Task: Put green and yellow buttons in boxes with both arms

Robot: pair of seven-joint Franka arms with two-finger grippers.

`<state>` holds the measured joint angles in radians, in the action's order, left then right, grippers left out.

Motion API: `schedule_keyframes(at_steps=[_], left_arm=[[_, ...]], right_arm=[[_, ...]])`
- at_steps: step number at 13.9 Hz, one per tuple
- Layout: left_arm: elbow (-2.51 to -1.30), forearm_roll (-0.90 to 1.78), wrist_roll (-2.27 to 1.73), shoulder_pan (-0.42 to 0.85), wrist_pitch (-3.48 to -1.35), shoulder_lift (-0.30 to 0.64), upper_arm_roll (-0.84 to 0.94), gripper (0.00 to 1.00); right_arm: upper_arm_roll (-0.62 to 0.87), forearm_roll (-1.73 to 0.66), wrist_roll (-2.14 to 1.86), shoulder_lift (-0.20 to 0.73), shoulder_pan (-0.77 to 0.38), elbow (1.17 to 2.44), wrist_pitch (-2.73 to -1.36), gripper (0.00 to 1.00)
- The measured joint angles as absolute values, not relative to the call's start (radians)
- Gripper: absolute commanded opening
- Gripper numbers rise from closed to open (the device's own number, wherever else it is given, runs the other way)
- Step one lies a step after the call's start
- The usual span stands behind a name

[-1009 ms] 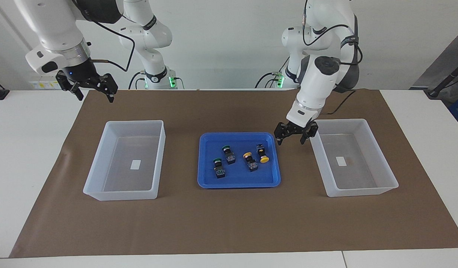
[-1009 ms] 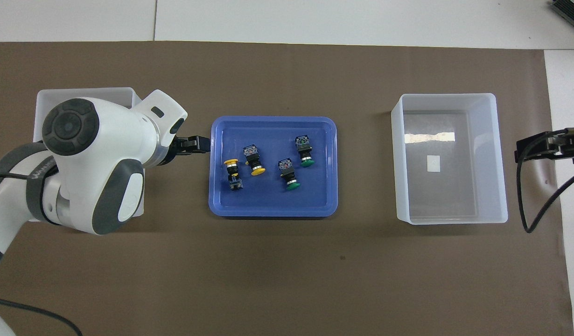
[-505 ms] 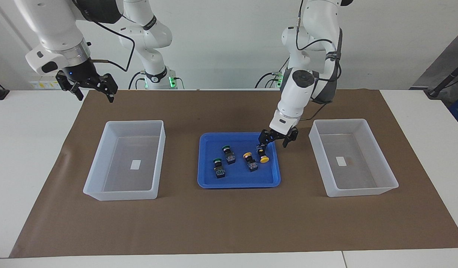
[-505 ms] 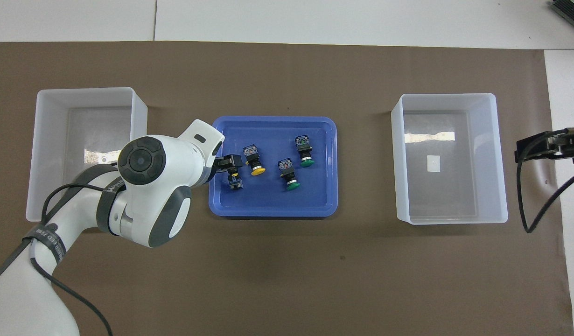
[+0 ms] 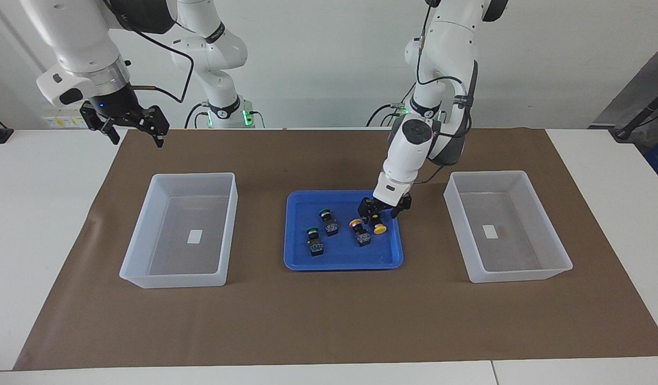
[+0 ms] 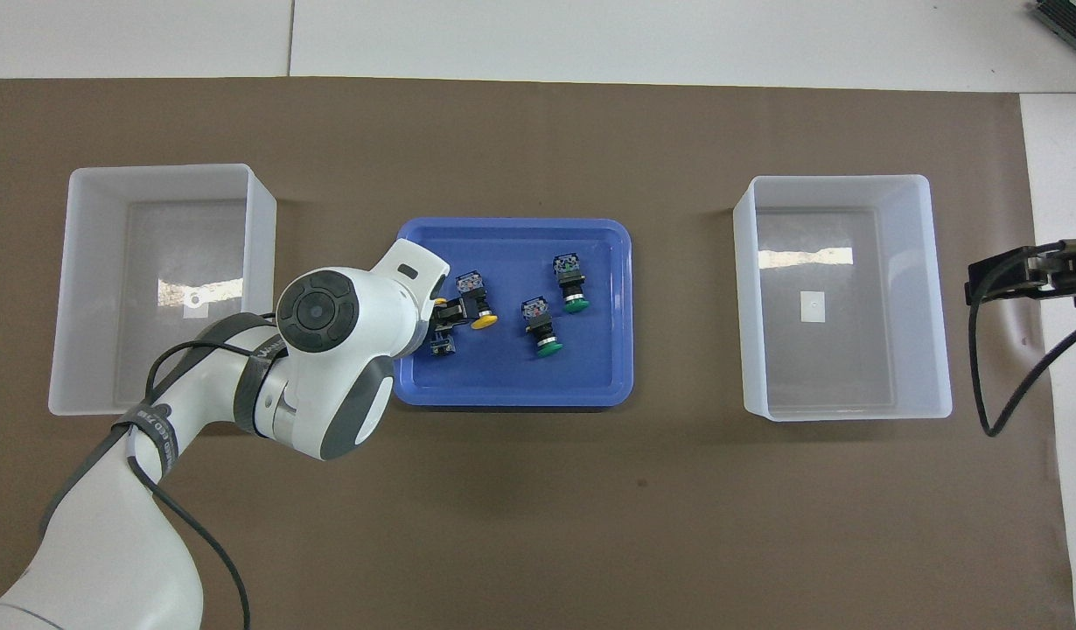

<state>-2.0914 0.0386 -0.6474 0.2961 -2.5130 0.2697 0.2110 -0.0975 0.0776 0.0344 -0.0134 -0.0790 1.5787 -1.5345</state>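
Note:
Four buttons lie in the blue tray (image 5: 342, 264) at the middle of the mat. Two have green caps (image 5: 324, 213) (image 5: 311, 231) and two have yellow caps (image 5: 356, 222) (image 5: 380, 229). My left gripper (image 5: 380, 215) is open and low in the tray, its fingers on either side of the black body of the yellow button toward the left arm's end. In the overhead view the left gripper (image 6: 446, 315) hides that button's cap. My right gripper (image 5: 131, 127) is open and empty, held in the air by the mat's edge, and waits. Both boxes (image 5: 192, 175) (image 5: 487, 174) hold only a white label.
The brown mat (image 5: 329, 321) covers most of the white table. The boxes stand one at each end of the tray, with a gap of bare mat between. In the overhead view the tray (image 6: 512, 398) lies between the boxes (image 6: 162, 169) (image 6: 835, 179).
My left gripper has moved from beside the box at the left arm's end to over the tray and come down around a yellow button. The right arm has not moved.

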Motion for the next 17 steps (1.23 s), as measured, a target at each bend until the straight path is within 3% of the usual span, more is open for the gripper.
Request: schedule_keyframes(at_steps=[5,8,9,13,17], left_arm=[[-2.104,0.039,-0.695,0.313,-2.515,0.271,0.212,0.43],[-2.107,0.039,-0.715,0.323,-2.516,0.271,0.212,0.05],[-2.107,0.039,-0.716,0.323,-2.516,0.271,0.209,0.00],[-2.082,0.039,-0.716,0.319,-2.503,0.270,0.195,0.00],[-1.908,0.039,-0.713,0.247,-2.281,0.257,0.187,0.00]], right_arm=[[-0.098,0.078,0.034,-0.013,-0.079,1.579,-1.534,1.00],[-0.098,0.078,0.034,-0.013,-0.079,1.579,-1.534,1.00],[-0.098,0.078,0.034,-0.013,-0.079,1.579,-1.534,1.00],[-0.098,0.078,0.034,-0.013,-0.079,1.579,-1.534,1.00],[-0.098,0.078,0.034,-0.013,-0.079,1.579,-1.534,1.00]])
